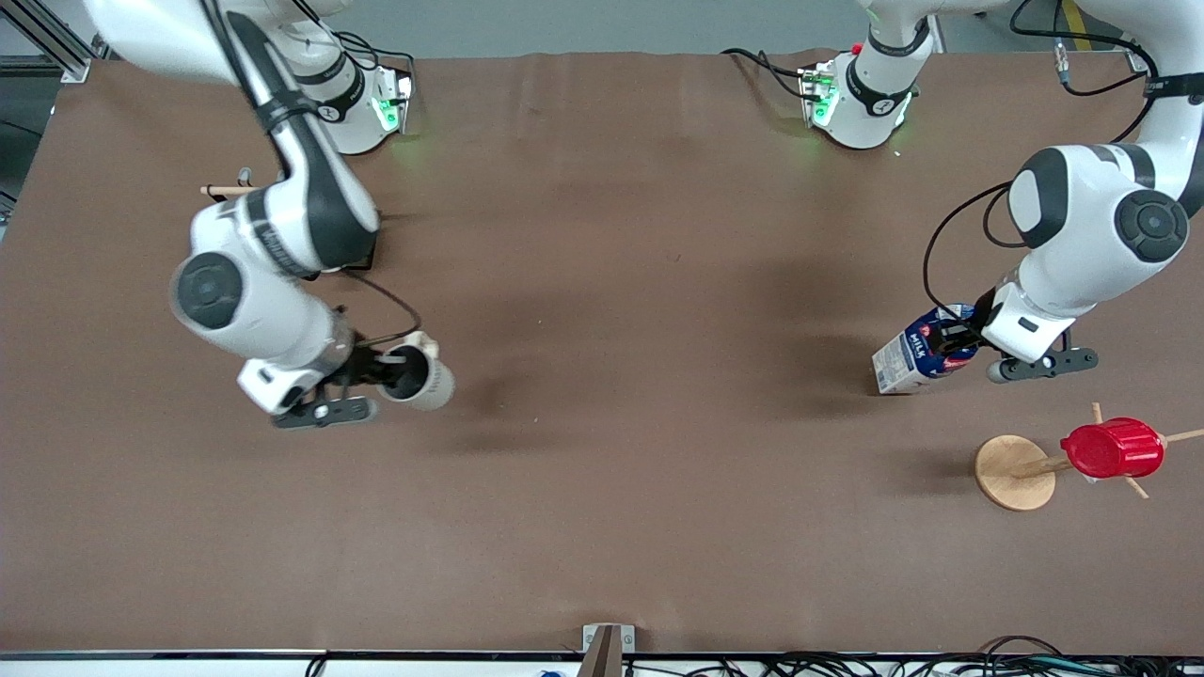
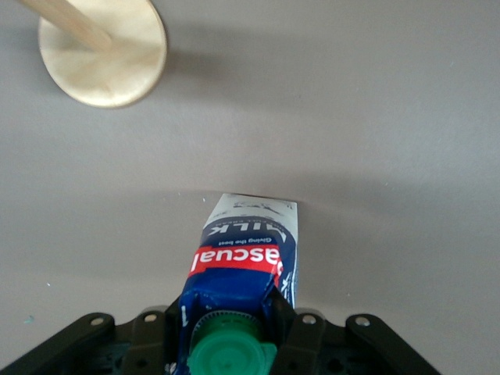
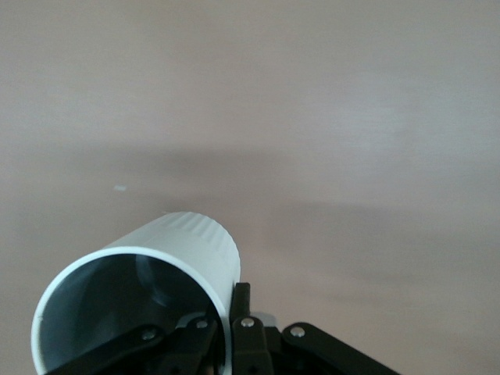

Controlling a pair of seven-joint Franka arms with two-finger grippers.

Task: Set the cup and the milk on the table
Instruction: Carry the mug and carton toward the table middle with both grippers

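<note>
The off-white cup with a dark grey inside hangs tilted over the brown table, toward the right arm's end. My right gripper is shut on its rim, one finger inside and one outside; the right wrist view shows the cup and the gripper. The dark-blue milk carton stands upright, its lower edge at the table, toward the left arm's end. My left gripper is shut on its top by the green cap; the left wrist view shows the carton and the gripper.
A wooden mug stand with a round base carries a red ribbed cup, nearer the front camera than the milk. Its base also shows in the left wrist view. A wooden peg pokes out by the right arm.
</note>
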